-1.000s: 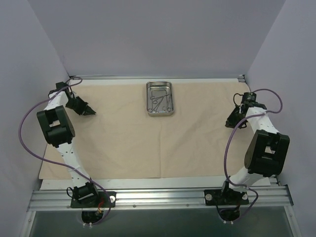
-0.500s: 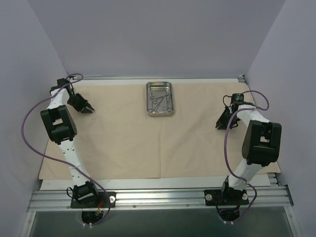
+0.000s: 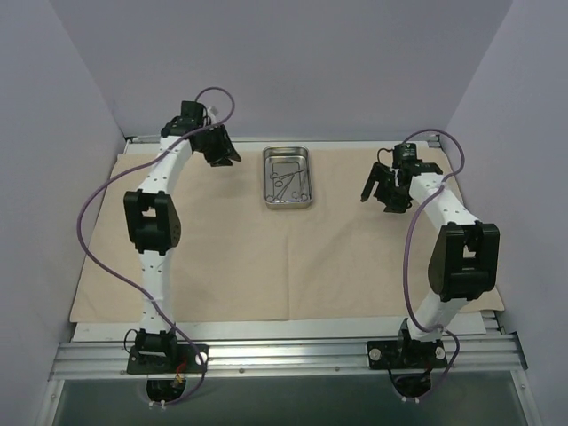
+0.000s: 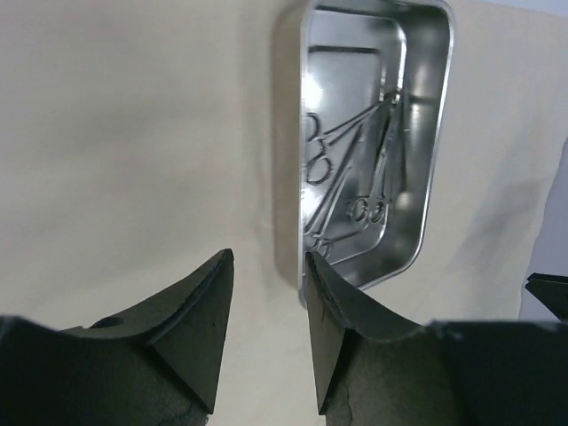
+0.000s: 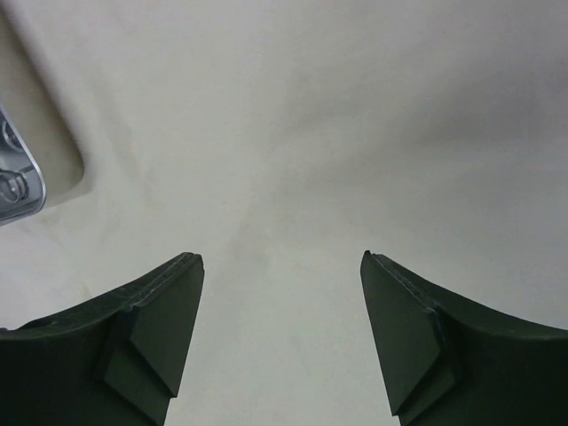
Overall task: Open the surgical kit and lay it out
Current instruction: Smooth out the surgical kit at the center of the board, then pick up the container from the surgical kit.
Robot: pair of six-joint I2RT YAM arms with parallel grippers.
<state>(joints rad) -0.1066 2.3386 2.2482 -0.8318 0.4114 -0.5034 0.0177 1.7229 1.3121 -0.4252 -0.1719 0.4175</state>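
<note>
The beige cloth wrap (image 3: 231, 257) lies spread flat over the table. On its far middle stands the shiny steel tray (image 3: 287, 177) with several ring-handled forceps (image 3: 286, 182) inside. My left gripper (image 3: 224, 153) hovers to the left of the tray, open with nothing between its fingers. In the left wrist view the tray (image 4: 417, 222) and the forceps (image 4: 342, 164) sit just ahead of the left gripper (image 4: 268, 259). My right gripper (image 3: 376, 190) hangs to the right of the tray, wide open and empty. The right wrist view shows the right gripper (image 5: 280, 257) over bare cloth (image 5: 311, 133), the tray's corner (image 5: 19, 191) at far left.
Purple walls close in the table on the left, back and right. A metal rail (image 3: 284, 355) runs along the near edge with both arm bases on it. A strip of white table (image 3: 390, 327) shows beyond the cloth's near right edge.
Both arms have swung inward from the cloth's side edges toward the tray. Both grippers have opened, the right one wide.
</note>
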